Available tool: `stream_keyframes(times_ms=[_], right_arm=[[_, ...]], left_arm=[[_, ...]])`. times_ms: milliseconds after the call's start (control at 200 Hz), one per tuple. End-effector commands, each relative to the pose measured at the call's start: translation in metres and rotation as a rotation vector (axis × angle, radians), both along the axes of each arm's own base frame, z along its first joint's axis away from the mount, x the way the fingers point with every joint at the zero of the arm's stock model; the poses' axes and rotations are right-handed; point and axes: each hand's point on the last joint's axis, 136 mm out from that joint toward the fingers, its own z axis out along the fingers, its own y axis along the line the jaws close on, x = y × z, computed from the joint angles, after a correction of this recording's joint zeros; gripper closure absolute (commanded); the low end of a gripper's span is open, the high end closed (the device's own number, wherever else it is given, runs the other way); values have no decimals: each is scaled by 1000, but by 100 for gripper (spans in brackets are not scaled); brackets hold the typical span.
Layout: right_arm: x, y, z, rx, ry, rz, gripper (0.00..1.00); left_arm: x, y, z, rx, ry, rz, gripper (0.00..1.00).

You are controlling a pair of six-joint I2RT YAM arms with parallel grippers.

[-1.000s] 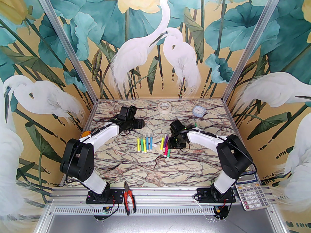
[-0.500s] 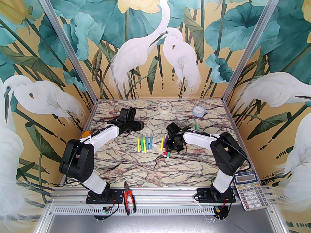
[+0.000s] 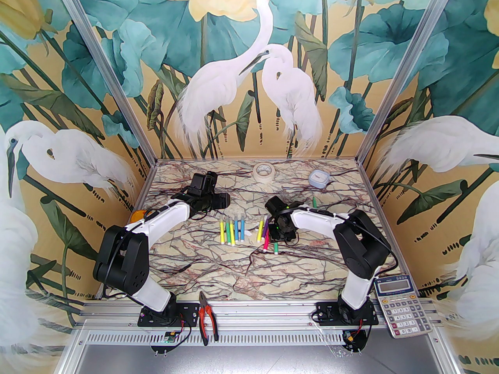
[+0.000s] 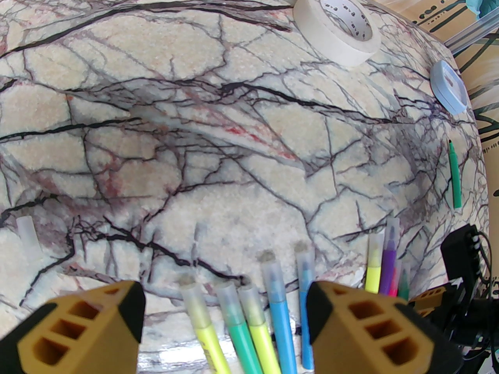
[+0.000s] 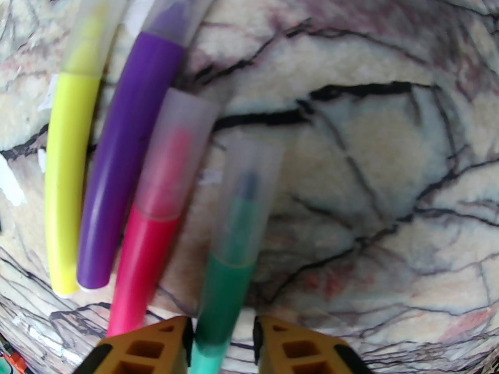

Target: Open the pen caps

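Note:
Five capped markers in yellow, green and blue lie in a row mid-table, their pale caps pointing away. My left gripper hovers open over their cap ends, holding nothing; it is the black head behind the row. To the right lie yellow, purple and pink capped markers. My right gripper has narrowed around the tail of a capped green marker. The view is blurred, so contact on both sides is unclear. That green marker lies below the right gripper.
An uncapped green pen lies at the back right. A loose cap rests left of the row. A tape roll and a blue-lidded tub stand by the back wall. Pliers and a calculator sit on the near rail.
My right gripper has slid left onto the right-hand markers and narrowed its jaws. The green marker now lies apart, to the right of the pink one. The left arm has barely moved.

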Motion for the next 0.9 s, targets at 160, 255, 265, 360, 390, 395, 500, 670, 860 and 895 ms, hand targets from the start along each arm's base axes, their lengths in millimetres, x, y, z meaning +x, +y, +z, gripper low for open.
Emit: stream_keyframes(times_ms=[160,255,265,360,390,395,500,670,860,895], right_arm=[[2,-12,-13,-98,10,24,70],[3,-14,-17,-116,16,26,70],[3,-14,-17,-119,17,26,70],[4,-16,-20,-138,20,26,71],[4,-17,-22,-146,22,25,72],[4,-17,-21,-146,21,26,72],[5,-19,-25,-160,24,18,74],[8,-21,-29,-185,22,14,77],[13,-19,-26,-185,7,15,80],[14,-19,-25,-185,1,16,81]], left_arm=[[-5,7,6,23,-6,5,27],[-6,6,6,23,-5,5,27],[-6,6,7,22,-6,5,27],[-5,7,7,21,-7,7,27],[-5,7,7,22,-7,7,27],[-5,7,7,22,-7,8,27],[-5,7,8,23,-7,7,27],[-5,7,9,26,-7,6,27],[-5,5,10,16,-6,0,27],[-4,4,11,9,-8,-5,27]])
